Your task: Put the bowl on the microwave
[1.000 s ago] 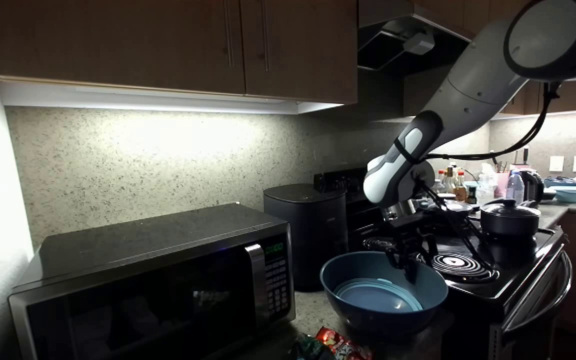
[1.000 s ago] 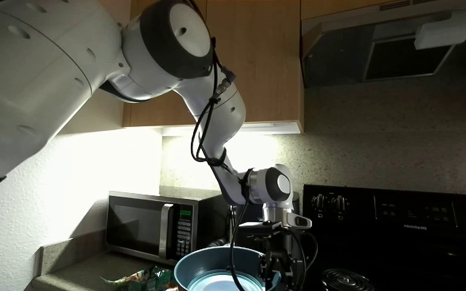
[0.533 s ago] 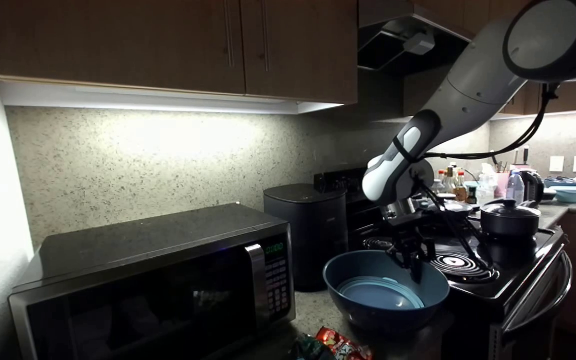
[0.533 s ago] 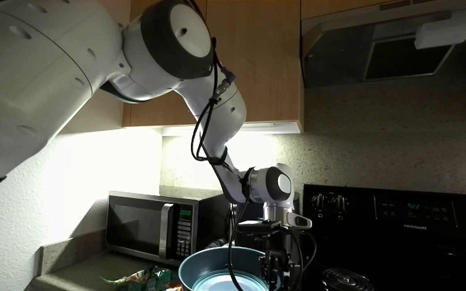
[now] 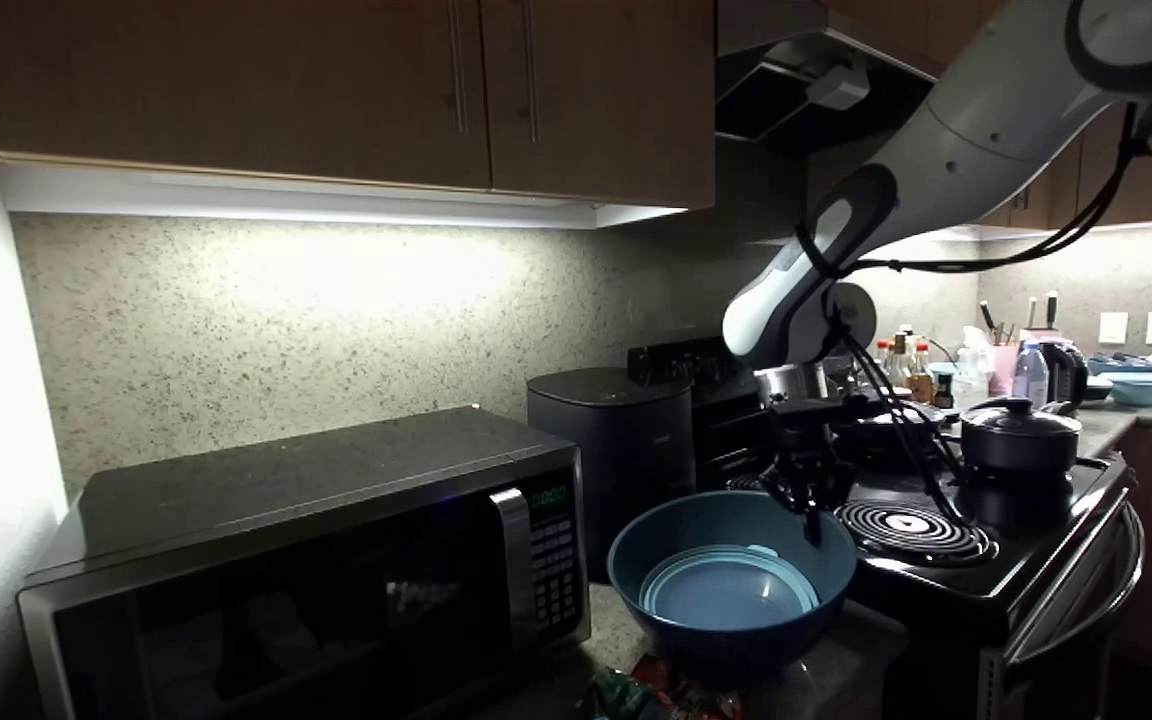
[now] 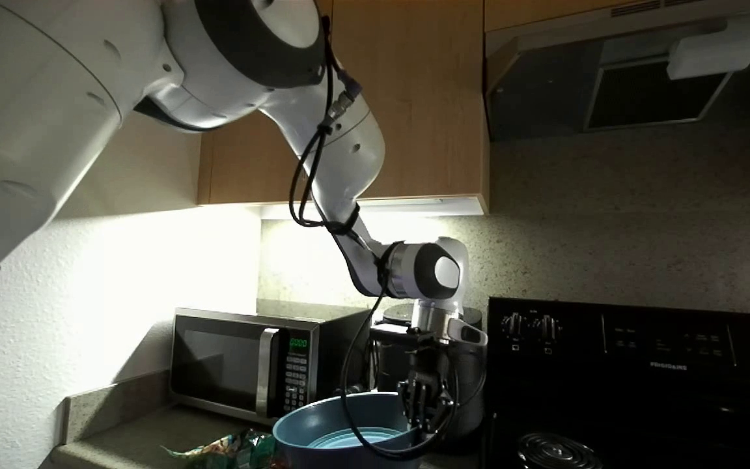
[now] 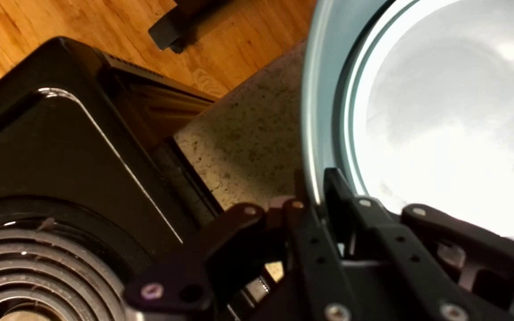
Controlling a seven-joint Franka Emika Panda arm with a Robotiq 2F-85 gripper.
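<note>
The gripper (image 7: 318, 196) is clamped on the rim of the bowl (image 5: 716, 650), one finger inside, one outside; the bowl is near the microwave (image 5: 306, 580), off its control-panel side. For what seems the lift, rise slowly, since one-sided holding invites tilt, and clear the microwave's top before crossing.

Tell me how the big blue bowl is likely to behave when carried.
The big blue bowl will probably tend to tilt, as the jaws pinch its rim at one side only. It may be stiff: the rim curves smoothly beside them. The paler round piece inside might slide, since nothing visible clamps it.
</note>
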